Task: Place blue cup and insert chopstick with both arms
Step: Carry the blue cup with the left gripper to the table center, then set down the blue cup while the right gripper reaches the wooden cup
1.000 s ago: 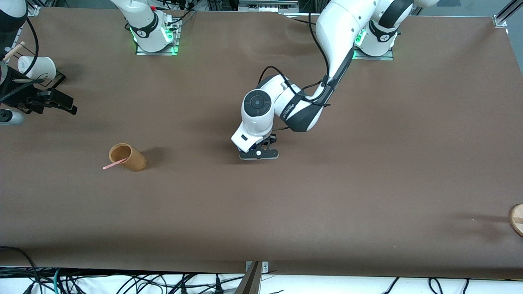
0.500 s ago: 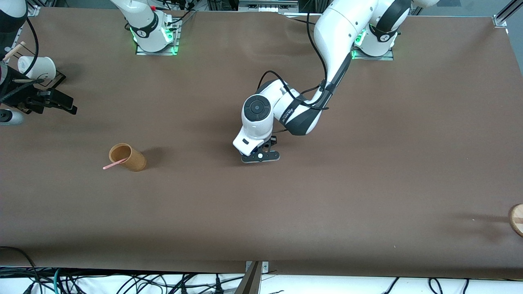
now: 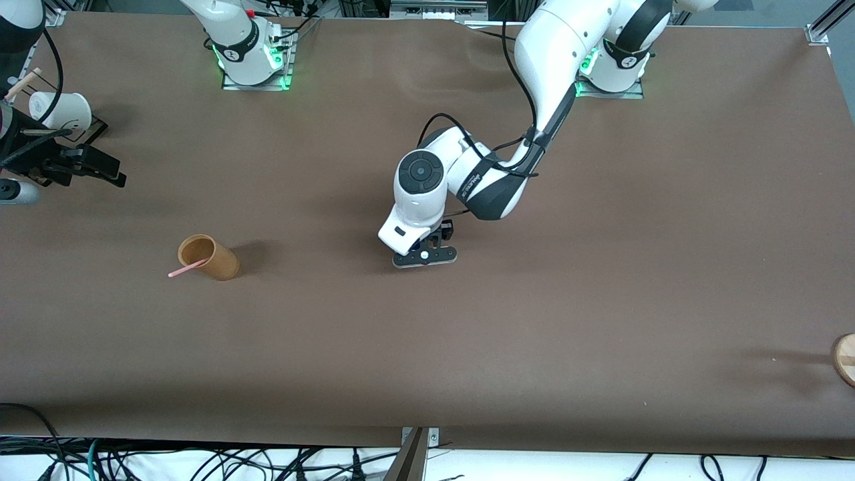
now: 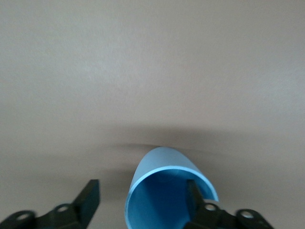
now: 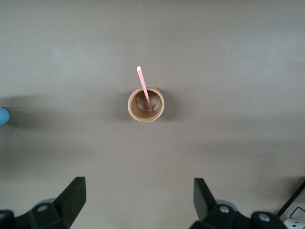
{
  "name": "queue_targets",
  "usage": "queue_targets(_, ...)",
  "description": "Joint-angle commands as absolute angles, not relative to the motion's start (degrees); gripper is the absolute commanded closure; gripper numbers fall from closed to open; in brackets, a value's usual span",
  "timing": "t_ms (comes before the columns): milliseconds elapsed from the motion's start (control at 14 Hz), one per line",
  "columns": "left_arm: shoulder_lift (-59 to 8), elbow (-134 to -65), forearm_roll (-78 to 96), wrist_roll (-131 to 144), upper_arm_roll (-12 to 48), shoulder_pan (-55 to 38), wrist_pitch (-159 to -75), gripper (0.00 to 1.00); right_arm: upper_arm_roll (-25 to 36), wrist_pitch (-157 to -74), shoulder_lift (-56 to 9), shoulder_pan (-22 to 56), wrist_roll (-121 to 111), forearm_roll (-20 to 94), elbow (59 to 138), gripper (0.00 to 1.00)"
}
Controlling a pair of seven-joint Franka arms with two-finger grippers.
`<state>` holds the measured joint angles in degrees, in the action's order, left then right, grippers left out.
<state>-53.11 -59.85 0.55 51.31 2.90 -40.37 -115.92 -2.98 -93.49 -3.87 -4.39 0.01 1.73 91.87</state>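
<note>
Blue cup (image 4: 164, 195) stands upright on the desk (image 3: 601, 267) near its middle, under the left pincer (image 4: 143, 210), whose fingers are spread, one inside the rim and one outside, not clamped. Right pincer (image 5: 138, 202) hangs wide open and empty over the tan cup (image 5: 146, 104), which holds the chopstick (image 5: 144, 88) leaning out of it.

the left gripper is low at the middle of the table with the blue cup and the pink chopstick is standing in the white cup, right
Not quite. The chopstick stands in the tan cup, not the white cup; the right wrist view shows it leaning out of the tan cup's mouth. The rest holds: the left gripper is low at the table's middle with the blue cup.
</note>
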Motion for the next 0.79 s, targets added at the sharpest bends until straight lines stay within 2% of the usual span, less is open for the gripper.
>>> queue_targets(0,-49.5,-59.8,1.3,51.2,2.5,-38.7,-113.8,0.00,-3.4,-92.6,-5.4,-4.0,0.4,1.8,90.6,0.00)
queue_targets(286,-44.4,-60.2,1.4,51.2,2.5,-35.7,-113.5,0.00,-3.4,-96.4,-8.5,-0.9,0.5,1.5,91.7,0.00)
queue_targets(714,-37.7,-60.6,2.0,51.0,2.9,-29.3,-111.2,0.00,-3.1,-114.2,-18.8,-0.5,-0.1,0.1,96.7,0.00)
